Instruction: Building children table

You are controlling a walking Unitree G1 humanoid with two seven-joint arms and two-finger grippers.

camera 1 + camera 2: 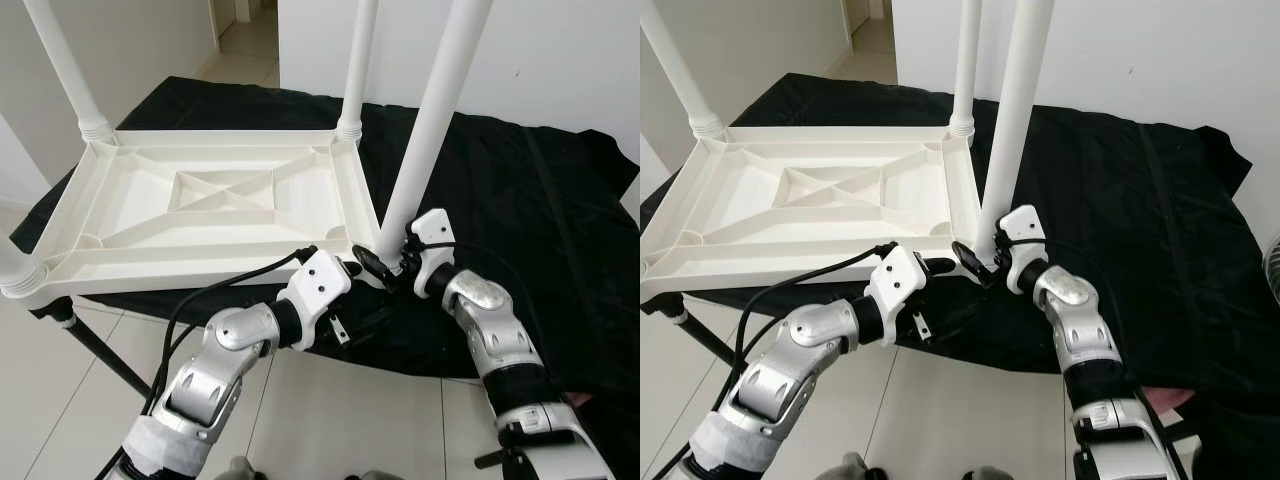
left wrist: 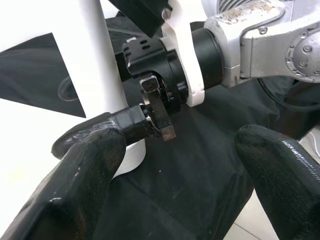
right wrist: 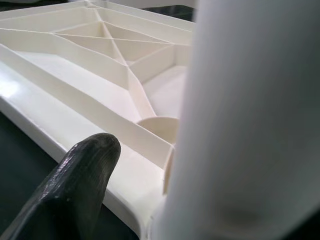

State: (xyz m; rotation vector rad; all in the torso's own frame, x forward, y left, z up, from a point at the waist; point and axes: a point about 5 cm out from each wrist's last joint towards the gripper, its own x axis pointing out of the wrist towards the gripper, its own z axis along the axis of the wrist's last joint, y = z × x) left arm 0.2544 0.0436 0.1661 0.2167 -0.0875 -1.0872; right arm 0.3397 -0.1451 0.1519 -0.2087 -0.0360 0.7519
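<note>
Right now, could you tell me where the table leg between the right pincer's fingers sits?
In the left eye view the tilted table leg stands at the near right corner of the upturned tabletop, its base between the right pincer's open fingers.

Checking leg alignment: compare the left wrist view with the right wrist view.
Left wrist view alone: the right gripper open around the base of the table leg, black cloth beneath. Right wrist view alone: the ribbed underside of the upturned tabletop and its corner socket. Both: that white leg, seen close.
</note>
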